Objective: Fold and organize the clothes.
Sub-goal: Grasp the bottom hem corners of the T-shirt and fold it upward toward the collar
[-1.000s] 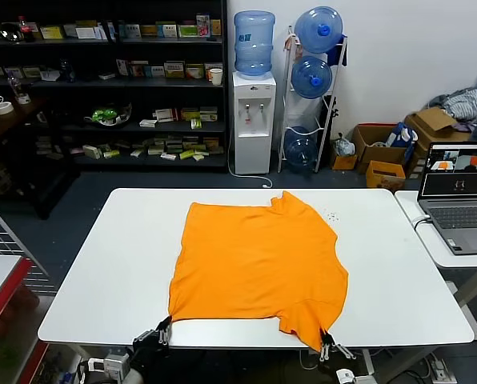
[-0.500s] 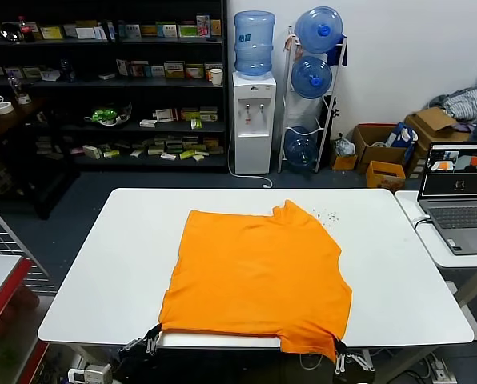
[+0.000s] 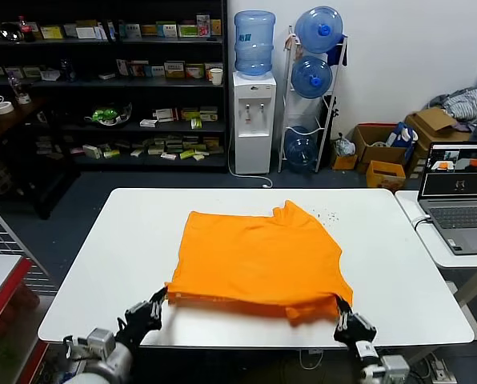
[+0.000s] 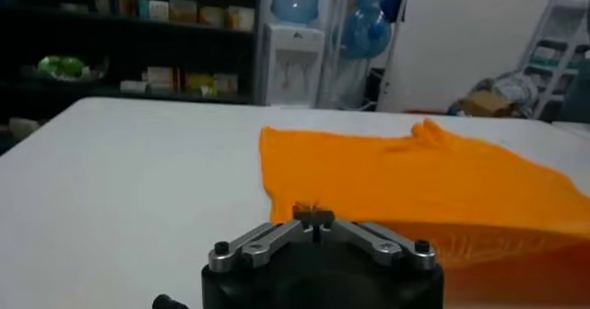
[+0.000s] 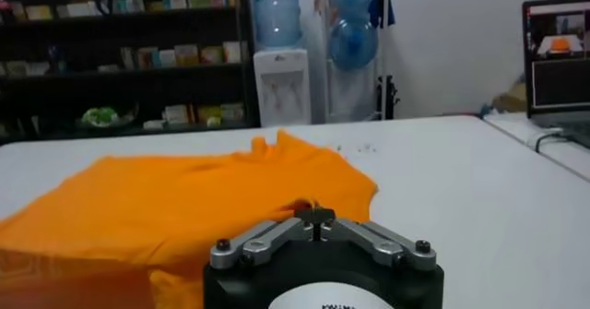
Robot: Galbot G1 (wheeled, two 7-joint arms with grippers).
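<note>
Both grippers, left (image 3: 160, 305) and right (image 3: 337, 310), have their fingers clenched on a shirt (image 3: 258, 256) hem corner and a sleeve end, lifted just off the desk (image 3: 102, 264). Light floppy cotton, sags between the fingers, so these ends are the spot.

Colours on the desk
Plain bright orange T-shirt (image 3: 258, 260); white desk (image 3: 102, 272); black-and-silver left gripper (image 3: 160, 305) and right gripper (image 3: 340, 310).

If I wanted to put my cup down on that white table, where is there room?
Bare tabletop lies left of the orange T-shirt, and another strip right of it toward the laptop. The near edge is crowded: left gripper and right gripper hold the shirt there.
</note>
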